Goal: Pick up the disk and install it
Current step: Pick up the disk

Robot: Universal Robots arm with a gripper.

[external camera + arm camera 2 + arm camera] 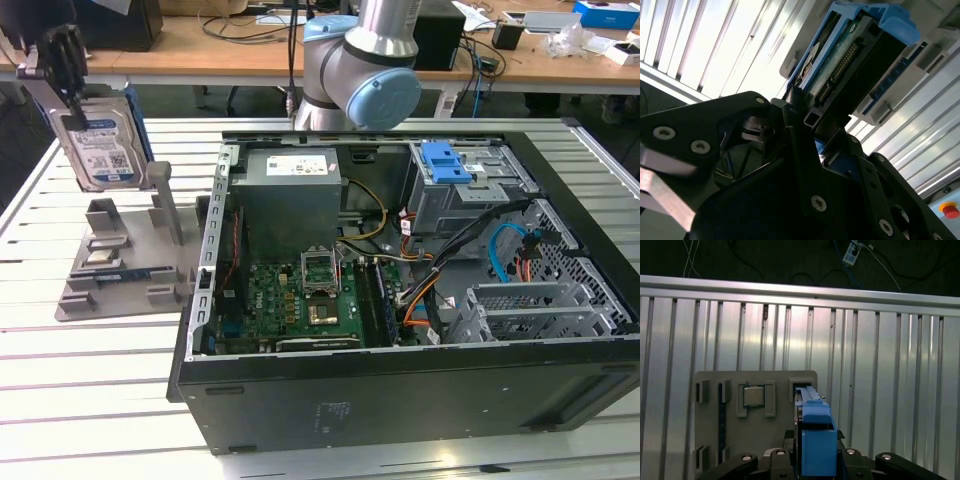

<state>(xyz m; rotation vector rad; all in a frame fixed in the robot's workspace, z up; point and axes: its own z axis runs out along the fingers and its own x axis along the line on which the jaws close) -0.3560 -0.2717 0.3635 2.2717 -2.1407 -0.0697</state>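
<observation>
The gripper [62,60] is clamped on the upper edge of the disk [100,150], which hangs upright at the exterior view's left with its white-and-blue label facing the camera. In the second wrist view the black fingers [797,107] press on either side of the blue carrier frame at one end of the drive, with the connector edge right by them. The disk hangs directly above the grey fixture [110,270] on the slatted table [90,400]. Its lower edge lies near the tops of the fixture's upright posts, and it cannot be told whether it is fully clear of them. The first wrist view looks down the edge of the carrier to the fixture below, where a square processor chip [754,396] sits in a neighbouring recess. The open computer case [400,400] stands just beside the fixture, towards the exterior view's right. Inside it are the grey power supply [290,190], the green motherboard [300,305] and a drive cage with a blue latch [446,163]. Judged from this arrangement, the grasp is made and the lift is at or near completion. The installation is not yet done, since the disk is well apart from the drive cage.
</observation>
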